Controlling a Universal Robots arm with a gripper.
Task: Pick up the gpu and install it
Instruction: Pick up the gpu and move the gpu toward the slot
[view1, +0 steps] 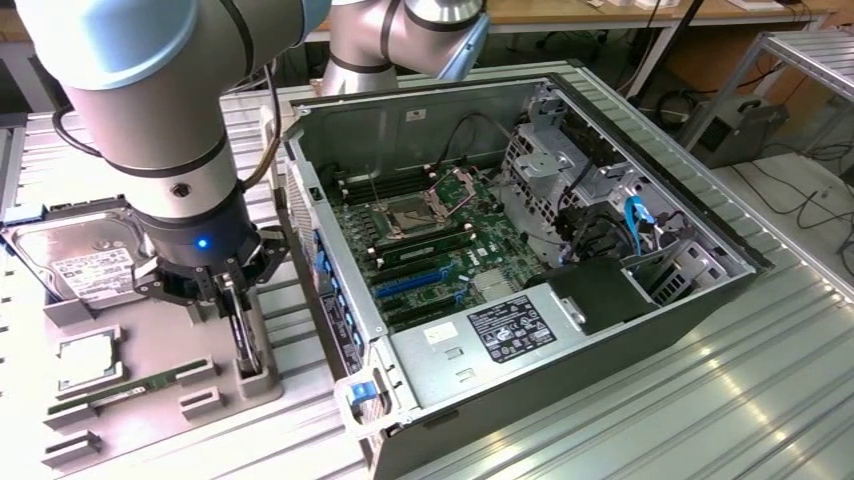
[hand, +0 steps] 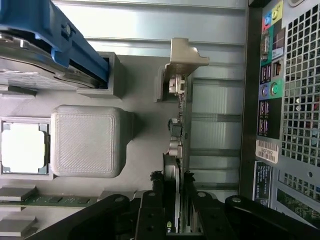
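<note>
gpu (view1: 248, 350) on edge, lower left of exterior view: stiff, light, fragile; gripper (hand: 174, 200) jaws look clamped across its thin board edge.

The gpu (hand: 177, 125) is flanked on the exterior view's right by the case wall (view1: 304, 240), with a bare strip of surface (hand: 215, 125) left between. On that view's left a raised block (hand: 85, 141) is set apart. Open room above the motherboard (view1: 427, 255) is bounded by the drive cage (view1: 547, 170) and cables (view1: 634, 220).
</note>
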